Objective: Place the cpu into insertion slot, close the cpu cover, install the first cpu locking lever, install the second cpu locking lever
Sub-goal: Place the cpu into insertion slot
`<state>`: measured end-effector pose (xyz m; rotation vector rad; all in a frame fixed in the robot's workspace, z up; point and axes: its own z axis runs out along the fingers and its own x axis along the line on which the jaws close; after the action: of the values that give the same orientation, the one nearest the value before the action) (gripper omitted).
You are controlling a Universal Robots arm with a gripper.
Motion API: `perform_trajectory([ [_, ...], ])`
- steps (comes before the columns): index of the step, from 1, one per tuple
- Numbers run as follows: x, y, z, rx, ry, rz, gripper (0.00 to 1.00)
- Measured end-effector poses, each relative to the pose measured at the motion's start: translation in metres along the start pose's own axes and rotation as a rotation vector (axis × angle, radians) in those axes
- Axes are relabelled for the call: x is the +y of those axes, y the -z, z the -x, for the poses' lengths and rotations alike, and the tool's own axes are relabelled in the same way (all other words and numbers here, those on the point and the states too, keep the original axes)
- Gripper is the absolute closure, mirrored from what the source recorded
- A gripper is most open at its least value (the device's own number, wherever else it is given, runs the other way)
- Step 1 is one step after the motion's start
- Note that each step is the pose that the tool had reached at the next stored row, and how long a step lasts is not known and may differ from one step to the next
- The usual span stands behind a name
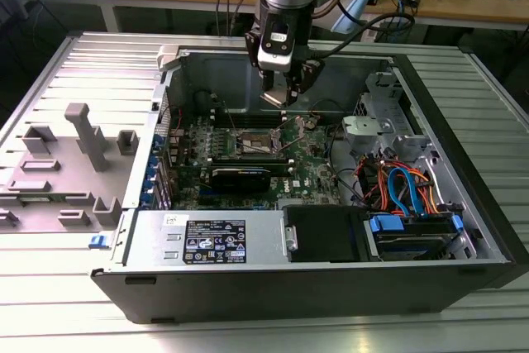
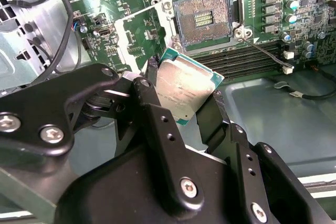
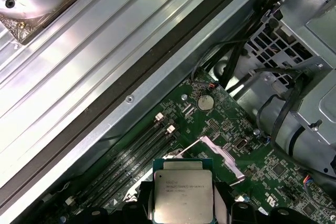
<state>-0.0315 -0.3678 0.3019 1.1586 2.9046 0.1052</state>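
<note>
Black links of the gripper (image 2: 185, 92) stand closest to the lens in the second wrist view. Its jaws are drawn narrow on the cpu (image 2: 186, 85), with one of the fingers (image 2: 216, 111) on each of two opposite edges. The chip is held in the air with its dull silver top toward the camera, a little tilted.

In the exterior view a ribbed metal table (image 1: 50, 312) carries an open computer case (image 1: 331, 287), and a grey fixture (image 1: 83, 146) lies just beside the case on the exterior view's left. The arm reaches down into the case, and the gripper (image 1: 283, 93) hangs above the green motherboard (image 1: 310, 163), near the far wall of the case.

On this board the insertion slot (image 2: 202, 22) lies uncovered, with its field of contacts bare. The cpu is near it but apart from it, not seated. A thin metal rod (image 2: 262, 51) runs away from one corner of the slot, and long dark memory slots (image 2: 247, 61) lie just beside it.

In the first wrist view the cpu (image 3: 182, 195) shows between the gripper's fingertips, and the cpu cover (image 3: 223, 156) is a silver frame near it over the board.
</note>
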Motion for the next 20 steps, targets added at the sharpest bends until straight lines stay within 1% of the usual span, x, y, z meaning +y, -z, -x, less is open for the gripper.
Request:
perform_trajectory([
  [5, -0.0001, -0.0022, 0.0, -0.0028, -0.049, 0.0001, 0.46],
  [7, -0.0002, -0.0025, 0.0, -0.0033, -0.058, -0.0003, 0.46],
  [16, -0.0002, -0.0027, 0.0, -0.0033, -0.06, -0.0001, 0.46],
  [20, -0.0002, -0.0031, 0.0001, -0.004, -0.071, 0.0001, 0.46],
])
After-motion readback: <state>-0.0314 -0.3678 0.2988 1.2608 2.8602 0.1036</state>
